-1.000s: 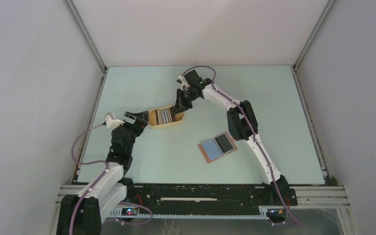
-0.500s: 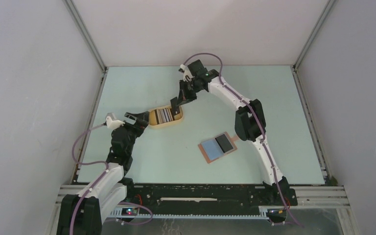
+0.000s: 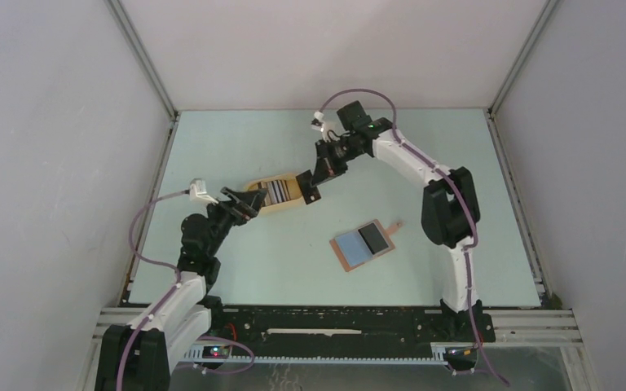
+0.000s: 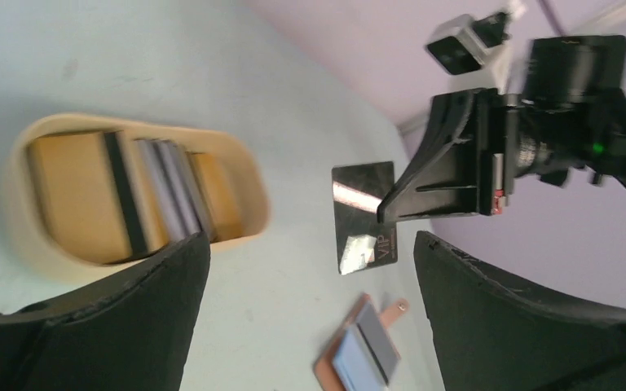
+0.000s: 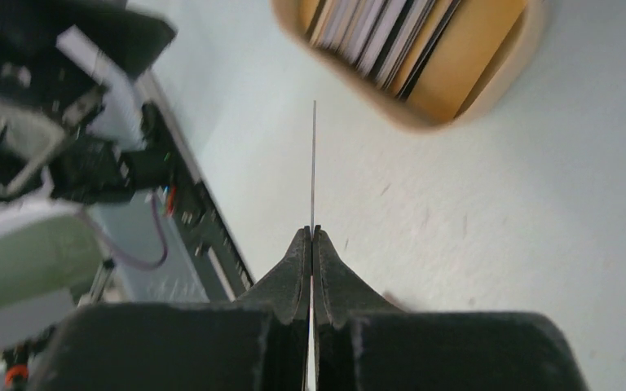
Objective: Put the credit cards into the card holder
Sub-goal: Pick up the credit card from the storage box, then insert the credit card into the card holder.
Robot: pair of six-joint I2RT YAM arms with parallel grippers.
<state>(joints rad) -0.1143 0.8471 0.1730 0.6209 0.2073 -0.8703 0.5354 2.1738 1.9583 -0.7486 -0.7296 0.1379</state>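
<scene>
— What do we see on the left?
— Our left fingers (image 3: 249, 204) are spread wide and hold nothing. They sit just beside the left end of the yellow tray (image 3: 284, 209).
— What is in the tray?
— A row of cards (image 4: 167, 191), leaning together.
— And next?
— Our right fingers (image 5: 311, 236) are pinched tight on one dark card (image 4: 363, 216). We hold it up by the tray's right end.
— Where is the card holder?
— The card holder (image 3: 363, 245) lies open on the surface (image 3: 212, 147), further right and nearer to us, apart from the tray.
</scene>
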